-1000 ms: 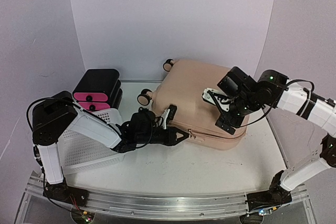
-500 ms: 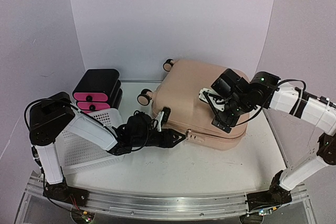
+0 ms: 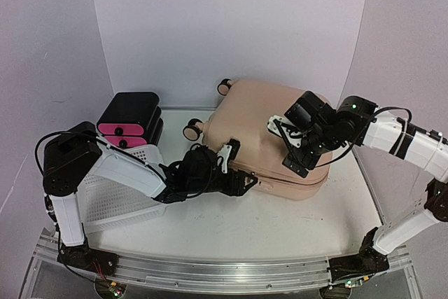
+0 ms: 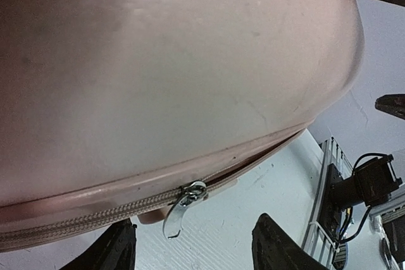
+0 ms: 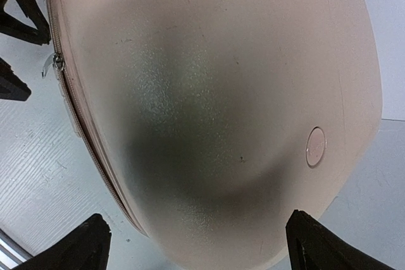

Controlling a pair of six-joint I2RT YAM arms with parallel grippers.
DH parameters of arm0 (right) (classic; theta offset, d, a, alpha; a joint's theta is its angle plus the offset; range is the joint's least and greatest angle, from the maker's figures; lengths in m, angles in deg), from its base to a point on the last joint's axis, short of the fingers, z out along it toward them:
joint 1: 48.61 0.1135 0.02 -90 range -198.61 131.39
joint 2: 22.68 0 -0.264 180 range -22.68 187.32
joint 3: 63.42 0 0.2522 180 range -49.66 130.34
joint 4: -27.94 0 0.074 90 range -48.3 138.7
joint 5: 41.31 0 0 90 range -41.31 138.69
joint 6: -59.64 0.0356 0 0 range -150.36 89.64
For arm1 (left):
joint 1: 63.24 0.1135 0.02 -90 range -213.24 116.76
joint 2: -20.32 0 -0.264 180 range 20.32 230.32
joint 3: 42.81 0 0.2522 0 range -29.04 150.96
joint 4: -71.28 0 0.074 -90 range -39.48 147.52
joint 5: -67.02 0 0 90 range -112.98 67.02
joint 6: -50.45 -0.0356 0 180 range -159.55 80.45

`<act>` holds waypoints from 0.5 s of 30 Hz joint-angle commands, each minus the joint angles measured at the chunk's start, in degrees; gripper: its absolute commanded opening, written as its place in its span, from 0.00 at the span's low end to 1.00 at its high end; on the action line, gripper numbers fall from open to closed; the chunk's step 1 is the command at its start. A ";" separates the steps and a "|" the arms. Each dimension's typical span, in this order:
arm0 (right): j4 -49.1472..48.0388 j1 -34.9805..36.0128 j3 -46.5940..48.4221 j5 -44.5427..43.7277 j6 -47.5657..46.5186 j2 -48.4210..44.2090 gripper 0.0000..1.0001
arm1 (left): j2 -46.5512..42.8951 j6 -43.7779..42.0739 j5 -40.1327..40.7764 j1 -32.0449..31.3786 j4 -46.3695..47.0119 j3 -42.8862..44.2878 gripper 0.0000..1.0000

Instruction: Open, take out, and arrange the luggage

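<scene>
Luggage: the peach-pink luggage [image 3: 269,131] lies flat on the white counter [image 3: 280,225], lid closed, at about 1 o'clock from the counter's middle in the top view.
Wheels: two dark-rimmed peach wheels show at its far-left end, one [image 3: 192,131] at 9 o'clock of the shell and one [image 3: 225,86] at 11 o'clock.
Zip: the zipper slider with its clear pull tab [image 4: 180,202] sits on the near seam. The tab hangs loose towards the counter. Left of the slider the teeth are meshed; right of it, it cannot be told.
Left hand: the left hand [image 3: 246,184] lies low at the near seam, at 7 o'clock of the shell. Its fingers [image 4: 117,248] stand apart and grip nothing, and the tab hangs free between them.
Right hand: the right hand [image 3: 287,146] hangs over the lid's right half, its fingers [image 5: 82,245] spread wide and empty.
Drawer box: a black-and-pink drawer box [image 3: 129,120] stands at 10 o'clock, near the back wall.
Basket: a white mesh basket [image 3: 115,197] sits at 8 o'clock, tilted, under the left arm.
</scene>
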 commanded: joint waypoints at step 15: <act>-1.66 0.32 0.26 0.94 2.65 -2.62 0.98 | 4.22 -2.60 15.03 -3.56 -3.73 8.05 0.38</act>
